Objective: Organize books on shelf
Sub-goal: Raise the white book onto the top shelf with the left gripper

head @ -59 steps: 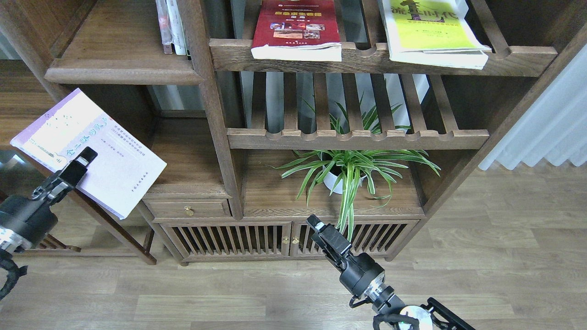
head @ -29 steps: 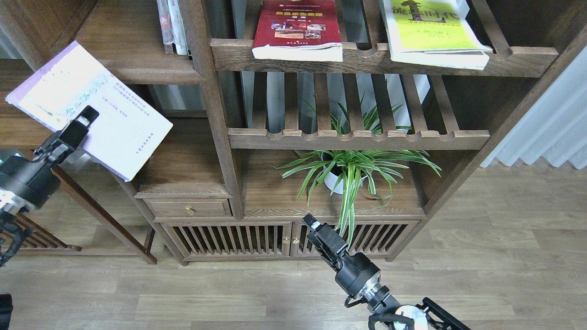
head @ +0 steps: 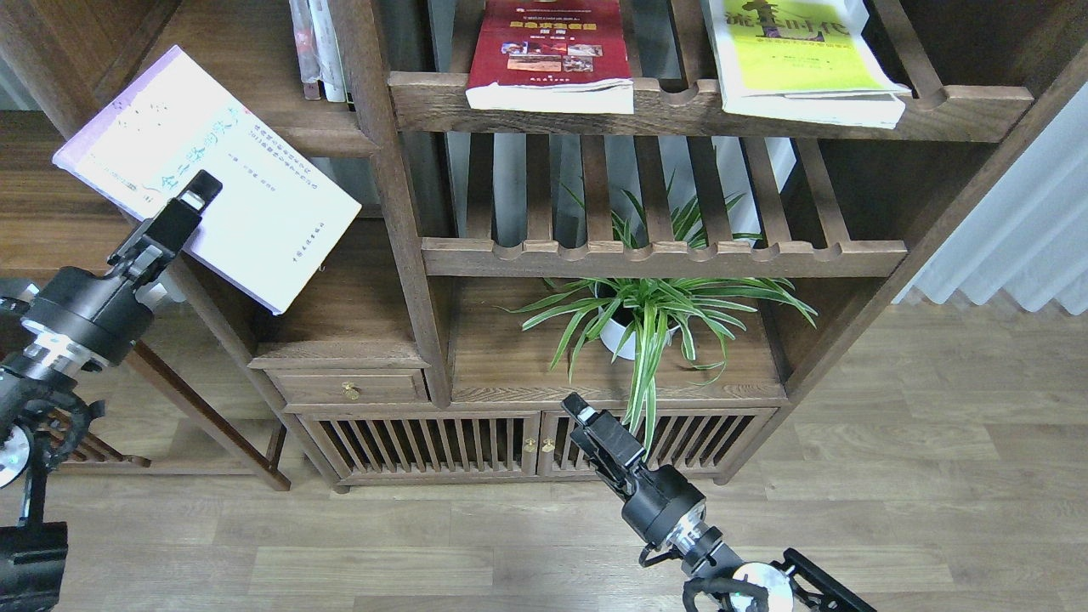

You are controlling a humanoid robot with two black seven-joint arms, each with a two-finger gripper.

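Aloft, the left hand (head: 194,194) clamps the white book (head: 212,174), its long axis tilted, just below-left of the plank shelf (head: 246,93); right hand's (head: 578,415) opening is unclear.

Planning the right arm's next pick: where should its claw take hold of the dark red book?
Probably the dark red book by its front edge, approached from the front. That pale page edge overhangs the slatted rack's rail, leaving room for fingers above and below. The right claw hangs well below it.
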